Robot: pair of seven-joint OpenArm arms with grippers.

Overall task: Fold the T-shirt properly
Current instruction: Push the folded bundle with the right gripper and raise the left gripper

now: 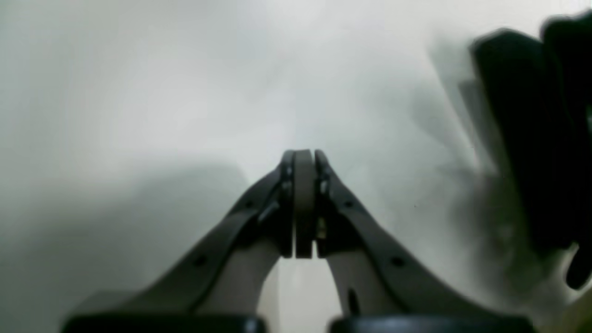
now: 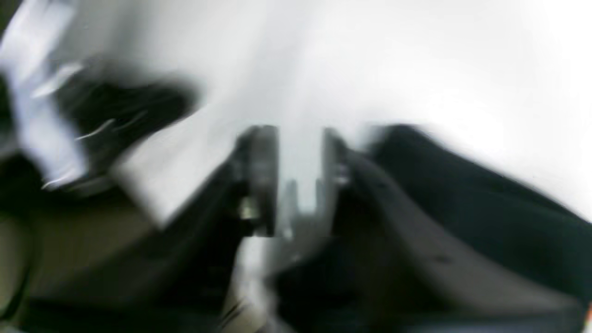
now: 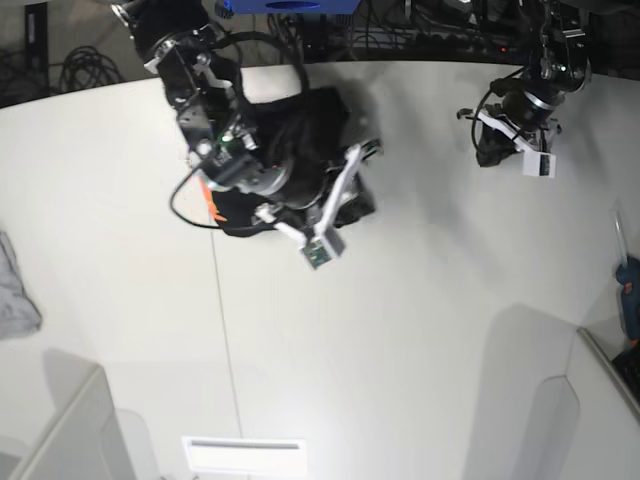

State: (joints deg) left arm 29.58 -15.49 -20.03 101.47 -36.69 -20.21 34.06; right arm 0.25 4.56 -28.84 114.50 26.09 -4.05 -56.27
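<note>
A smooth, matte white desk (image 3: pixel 400 330) fills the base view. The T-shirt (image 3: pixel 300 130), soft black cloth partly folded and mostly flat, lies upper centre. Above it the right gripper (image 2: pixel 300 180) shows a blurred gap, grasping nothing visible. The left gripper (image 1: pixel 304 203) is clenched, empty.

My right wrist feed is badly smeared. I see the right tool (image 2: pixel 300 180) with a narrow gap between its fingers (image 2: pixel 261 175), over the white worktop (image 2: pixel 416 69). Black T-shirt (image 2: pixel 485 217) cloth lies right of it; whether it's pinched, I can't tell.
</note>
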